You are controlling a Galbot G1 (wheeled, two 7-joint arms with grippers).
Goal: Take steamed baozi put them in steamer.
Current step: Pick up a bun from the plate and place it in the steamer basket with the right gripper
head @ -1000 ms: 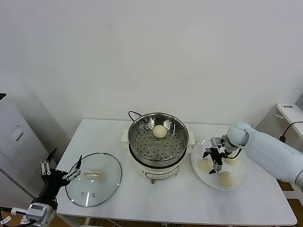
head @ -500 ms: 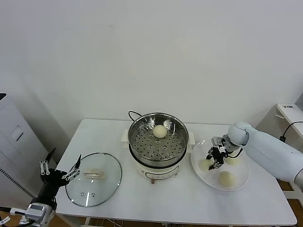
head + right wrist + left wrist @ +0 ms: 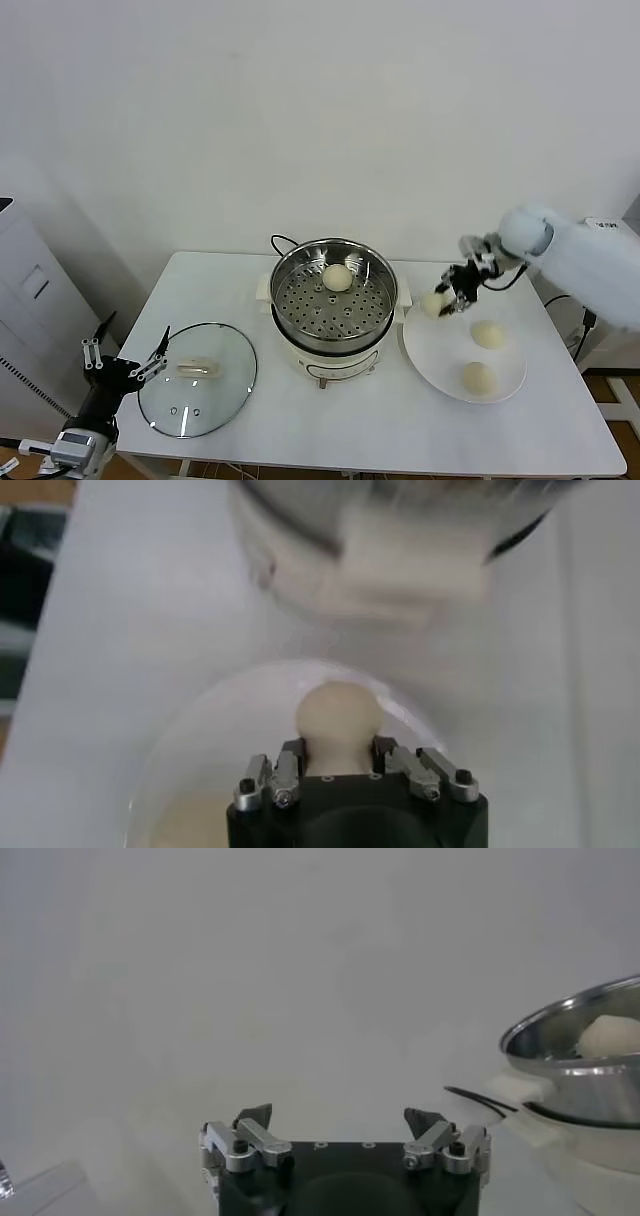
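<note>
1. My right gripper (image 3: 447, 297) is clamped on a bun (image 3: 433, 304), one finger on each side of it; my wrist view shows the bun (image 3: 338, 718) bulging out from between the fingers (image 3: 287, 769).
2. The held bun hangs in the air above the left rim of the plate (image 3: 432, 352), between the plate and the steamer (image 3: 334, 290), clear of both.
3. Two more buns lie on the plate: one (image 3: 487, 334) toward the back right, one (image 3: 478, 377) toward the front, apart from each other.
4. The plate sits on the table (image 3: 330, 430) just to the right of the steamer.
5. A fourth bun (image 3: 337, 277) rests on the perforated floor of the steamer basket, toward its far side.
6. The steamer stands upright in the middle of the table, uncovered, a dark cable running off behind it.
7. The glass lid (image 3: 197, 378) lies flat on the table to the left of the steamer, handle up.
8. My left gripper (image 3: 125, 366) idles off the table's left front corner, beside the lid, fingers spread wide with nothing between them; its wrist view shows the steamer's rim (image 3: 560, 1026) off to one side.
</note>
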